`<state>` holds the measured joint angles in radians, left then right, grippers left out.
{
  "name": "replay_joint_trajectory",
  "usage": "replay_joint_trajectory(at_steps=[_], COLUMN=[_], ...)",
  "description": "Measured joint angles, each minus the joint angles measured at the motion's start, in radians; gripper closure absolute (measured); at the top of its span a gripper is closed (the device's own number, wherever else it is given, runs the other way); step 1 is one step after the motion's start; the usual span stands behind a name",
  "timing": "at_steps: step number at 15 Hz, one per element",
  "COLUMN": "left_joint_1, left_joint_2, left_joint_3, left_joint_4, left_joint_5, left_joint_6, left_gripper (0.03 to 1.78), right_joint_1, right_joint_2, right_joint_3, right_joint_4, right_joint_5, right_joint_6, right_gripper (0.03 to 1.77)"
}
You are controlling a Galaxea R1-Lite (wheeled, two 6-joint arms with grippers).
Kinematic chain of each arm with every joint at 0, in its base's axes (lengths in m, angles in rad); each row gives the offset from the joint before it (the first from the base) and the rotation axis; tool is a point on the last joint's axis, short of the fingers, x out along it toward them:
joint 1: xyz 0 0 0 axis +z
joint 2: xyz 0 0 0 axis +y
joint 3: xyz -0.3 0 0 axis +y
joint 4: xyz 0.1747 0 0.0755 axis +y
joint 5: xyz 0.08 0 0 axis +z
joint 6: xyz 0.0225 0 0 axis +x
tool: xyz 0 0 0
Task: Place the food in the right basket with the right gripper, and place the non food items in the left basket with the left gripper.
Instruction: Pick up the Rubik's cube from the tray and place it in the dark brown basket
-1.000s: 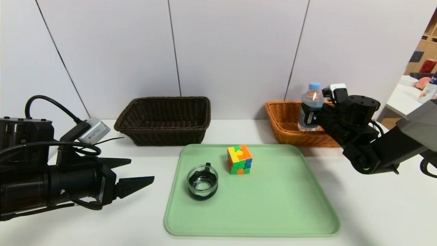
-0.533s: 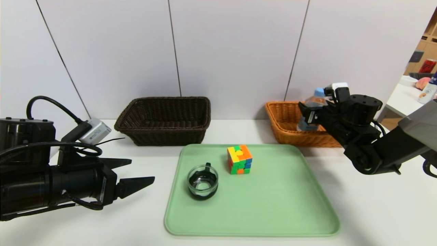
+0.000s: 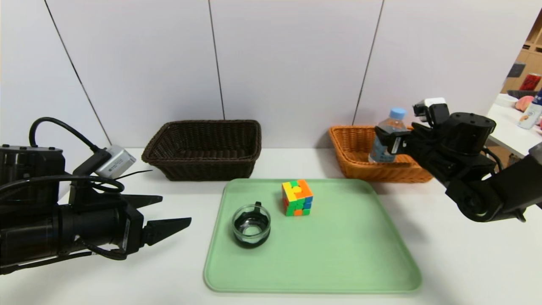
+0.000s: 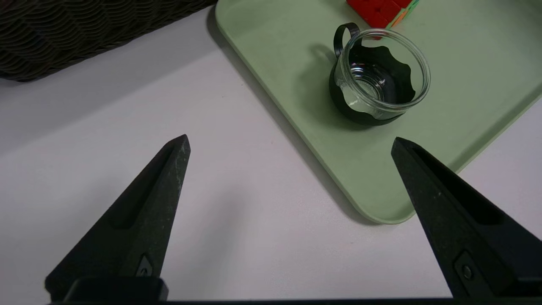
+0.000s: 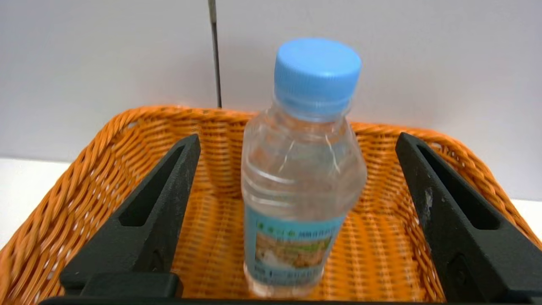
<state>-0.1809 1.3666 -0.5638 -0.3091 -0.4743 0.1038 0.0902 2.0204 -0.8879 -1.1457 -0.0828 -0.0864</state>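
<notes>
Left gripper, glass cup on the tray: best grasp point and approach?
Probably pinch the glass cup across its round body, coming from the tray's left edge, where the open left gripper already points. It stands upright; its handle faces away toward the cube, leaving the near wall free.

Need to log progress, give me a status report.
Right gripper open around upright bottle in orange basket. Left gripper open beside tray.

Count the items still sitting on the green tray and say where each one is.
2. The glass cup sits near the tray's left edge, closest to the open left tool. The puzzle cube stands behind it, toward the baskets. Nothing appears hidden.
</notes>
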Motion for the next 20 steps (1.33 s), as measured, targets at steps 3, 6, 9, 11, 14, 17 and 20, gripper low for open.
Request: replay_joint_trajectory(at_steps=[3, 6, 9, 11, 14, 17, 20], left_joint_1=[0.0, 0.0, 0.001, 0.002, 0.002, 0.001, 0.0], left_joint_2=[-0.009, -0.025, -0.049, -0.066, -0.094, -0.109, -0.117], left_joint_3=[0.005, 0.008, 0.013, 0.022, 0.029, 0.02, 0.005], left_joint_4=[0.0, 0.0, 0.0, 0.001, 0.001, 0.0, 0.0], left_joint_5=[0.0, 0.0, 0.0, 0.0, -0.001, -0.002, -0.005], left_joint_6=[-0.001, -0.003, -0.007, -0.011, -0.02, -0.02, -0.015], left_gripper=[0.12, 0.12, 0.12, 0.12, 0.12, 0.12, 0.12], right_joint_1=[0.0, -0.009, -0.038, -0.053, -0.06, -0.055, -0.05], right_joint_2=[-0.065, -0.128, -0.196, -0.249, -0.349, -0.47, -0.607], right_joint_3=[0.075, 0.144, 0.194, 0.226, 0.263, 0.293, 0.302], right_joint_4=[0.011, 0.011, 0.013, 0.026, 0.114, 0.258, 0.456], right_joint_5=[0.02, 0.021, 0.02, 0.02, 0.022, 0.038, 0.082], right_joint_6=[0.003, 0.008, 0.013, 0.023, 0.032, 0.034, 0.036], right_gripper=[0.17, 0.14, 0.13, 0.12, 0.11, 0.11, 0.11])
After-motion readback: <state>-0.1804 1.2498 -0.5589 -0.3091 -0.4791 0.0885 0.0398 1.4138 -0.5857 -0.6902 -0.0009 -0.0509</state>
